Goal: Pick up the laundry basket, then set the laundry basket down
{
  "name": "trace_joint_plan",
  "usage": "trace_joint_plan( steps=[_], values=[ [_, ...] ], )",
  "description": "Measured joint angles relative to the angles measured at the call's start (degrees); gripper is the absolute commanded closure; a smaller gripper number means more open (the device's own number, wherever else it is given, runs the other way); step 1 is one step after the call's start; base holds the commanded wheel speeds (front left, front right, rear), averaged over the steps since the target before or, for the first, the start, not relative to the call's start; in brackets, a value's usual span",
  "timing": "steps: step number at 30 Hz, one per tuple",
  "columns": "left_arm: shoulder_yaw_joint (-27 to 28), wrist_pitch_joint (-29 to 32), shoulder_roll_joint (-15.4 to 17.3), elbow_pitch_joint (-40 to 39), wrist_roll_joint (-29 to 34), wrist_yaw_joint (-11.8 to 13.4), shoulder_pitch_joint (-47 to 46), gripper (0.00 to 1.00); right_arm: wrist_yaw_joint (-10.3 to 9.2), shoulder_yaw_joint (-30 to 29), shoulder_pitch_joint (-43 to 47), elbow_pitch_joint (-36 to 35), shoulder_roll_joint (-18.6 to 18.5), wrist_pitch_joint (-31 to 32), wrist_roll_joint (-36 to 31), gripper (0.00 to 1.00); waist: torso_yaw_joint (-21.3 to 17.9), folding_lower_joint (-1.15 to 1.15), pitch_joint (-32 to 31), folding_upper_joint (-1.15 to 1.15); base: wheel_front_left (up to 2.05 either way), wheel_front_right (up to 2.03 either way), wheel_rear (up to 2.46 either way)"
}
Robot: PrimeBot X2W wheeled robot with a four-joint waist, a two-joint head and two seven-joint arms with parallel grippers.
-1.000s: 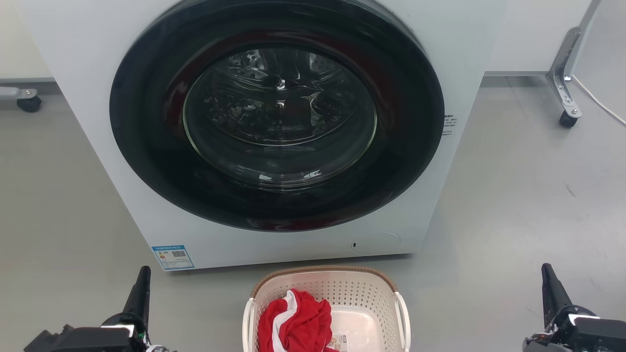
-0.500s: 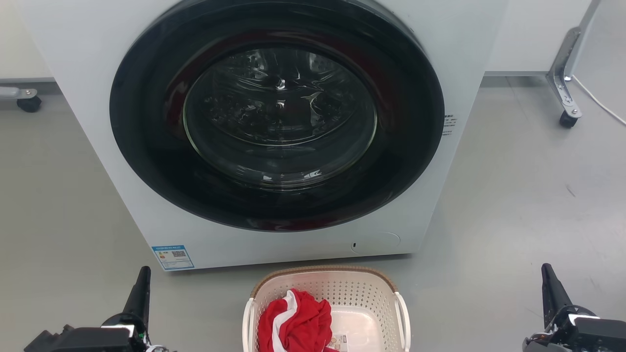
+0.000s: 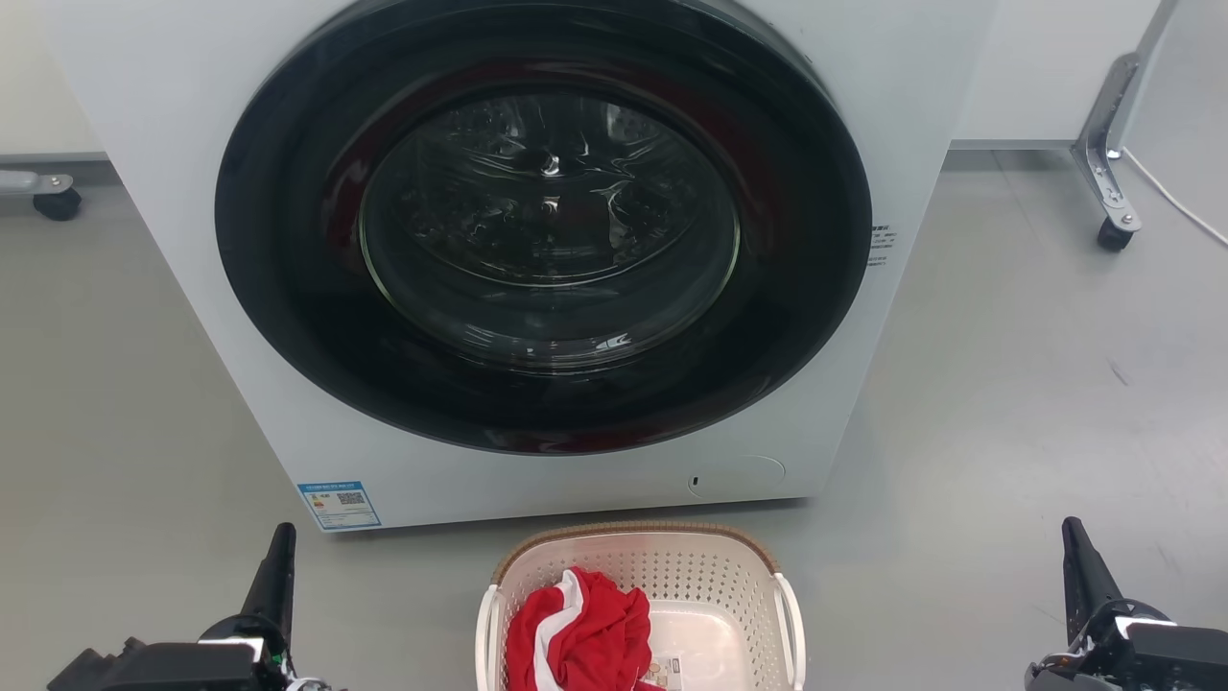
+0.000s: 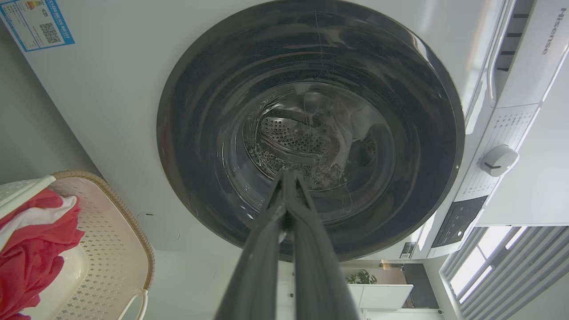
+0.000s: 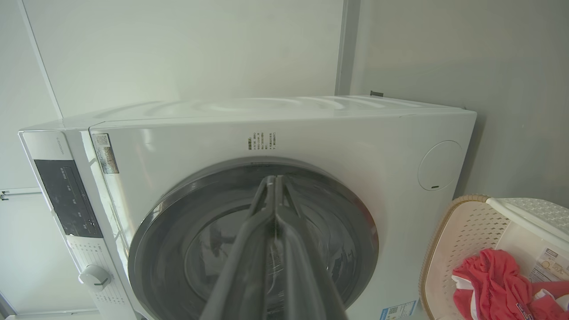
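Note:
The laundry basket [image 3: 715, 576], cream-white and perforated with a brown woven-look rim and white side handles, stands on the grey floor just in front of the washing machine, at the bottom middle of the head view. A red and white cloth [image 3: 580, 633] lies in its left half. The basket also appears at the lower left of the left wrist view [image 4: 113, 253] and the lower right of the right wrist view [image 5: 462, 240]. My left gripper [image 3: 281, 537] is far left of the basket, my right gripper [image 3: 1073, 533] far right. Both are shut and hold nothing, their fingers pressed together [image 4: 286, 178] [image 5: 273, 180].
A white front-loading washing machine [image 3: 863, 115] with a large dark round door [image 3: 547, 221], shut, rises directly behind the basket. A wheeled metal leg [image 3: 1108, 192] stands at the right rear, another castor [image 3: 56, 202] at the far left. Grey floor [image 3: 1007, 403] stretches on both sides.

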Motion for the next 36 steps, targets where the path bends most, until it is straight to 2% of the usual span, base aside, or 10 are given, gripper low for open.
trace_joint_plan(
  steps=[36],
  values=[
    [0.00,0.00,0.00,0.09,0.00,0.00,0.00,1.00,0.00,0.00,0.00,0.01,0.00,0.00,0.01,1.00,0.00,0.00,0.00,0.00,0.00,0.00,0.00]
  ],
)
